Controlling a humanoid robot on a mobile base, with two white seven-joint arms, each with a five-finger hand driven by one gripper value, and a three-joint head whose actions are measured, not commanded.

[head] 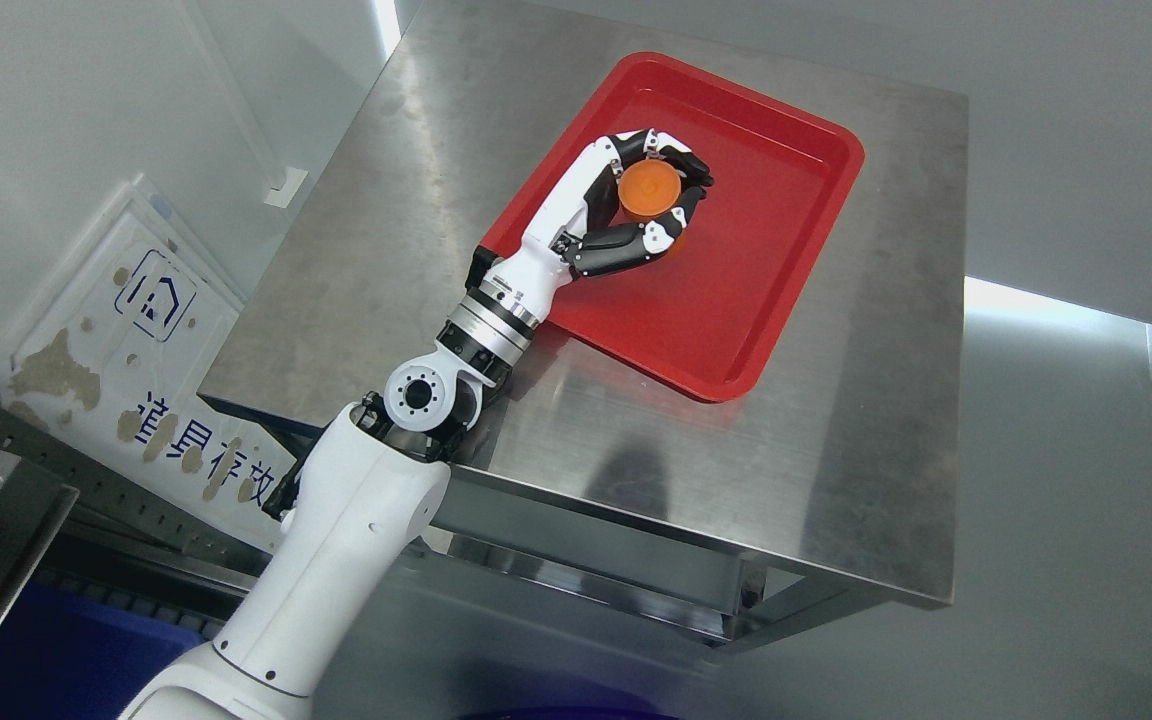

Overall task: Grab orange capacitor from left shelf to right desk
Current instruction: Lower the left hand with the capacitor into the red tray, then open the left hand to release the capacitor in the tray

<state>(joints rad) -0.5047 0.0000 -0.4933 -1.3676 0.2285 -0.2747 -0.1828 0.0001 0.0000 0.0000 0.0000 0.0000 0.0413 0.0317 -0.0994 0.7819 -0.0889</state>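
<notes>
Head view: left hand (648, 200) reaches over the red tray (736, 300) on the steel desk (836, 480), fingers curled around the orange capacitor (648, 190), upright in the tray's far-left part. Placing step. Next move likely calls for spreading the fingers, then lifting clear without tipping it. Right arm unseen.

White sign board (126, 370), leaning at left beside the table (866, 480): blue outlined house-shaped logo in a rounded square; below it a row of blue Chinese characters, worn and partly flaked, not reliably legible. Orange capacitor (648, 188): faint mark on its top face, too small to read.
</notes>
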